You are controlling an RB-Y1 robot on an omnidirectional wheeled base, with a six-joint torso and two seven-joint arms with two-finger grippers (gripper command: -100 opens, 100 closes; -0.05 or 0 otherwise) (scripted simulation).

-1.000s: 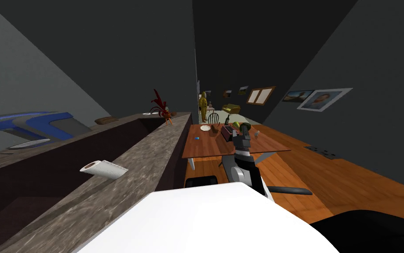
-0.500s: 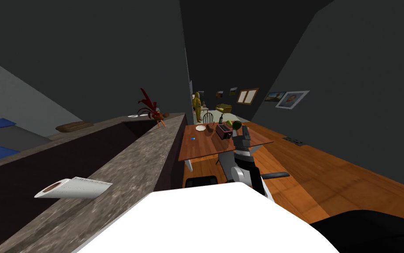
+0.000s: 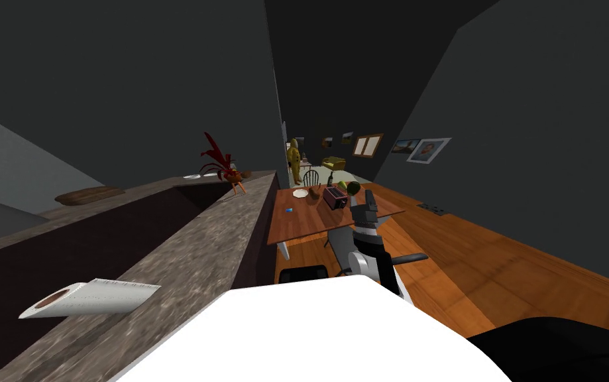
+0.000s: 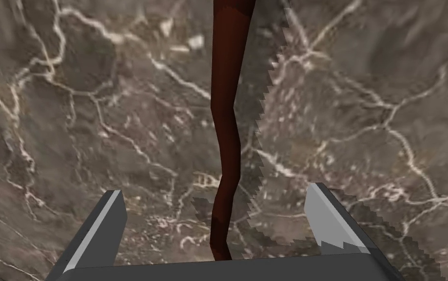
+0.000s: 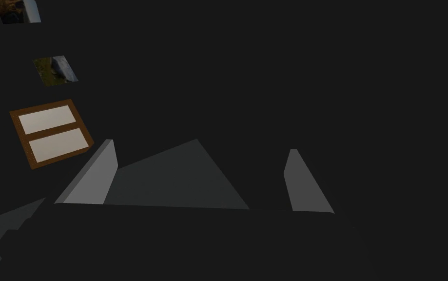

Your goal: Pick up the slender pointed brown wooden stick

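Observation:
A slender dark reddish-brown stick [image 4: 225, 97] lies on a grey-brown veined marble surface [image 4: 364, 97]. It runs straight away from my left gripper [image 4: 214, 190], its near end between the two fingers. That gripper is open, with a gap between each finger and the stick. My right gripper [image 3: 367, 197] is raised over the near edge of a wooden table [image 3: 309, 222]; it is open and holds nothing [image 5: 201, 146].
A long marble counter [image 3: 217, 232] runs along my left, with a white paper roll [image 3: 91, 298] lying near me and a red plant-like ornament [image 3: 220, 162] at its far end. On the table stand a toaster [image 3: 336, 197] and small items. Wood floor [image 3: 495, 265] lies to the right.
The whole head view has shifted left, so I have turned right. The paper roll now sits lower and further left in the picture. My right arm keeps its pose.

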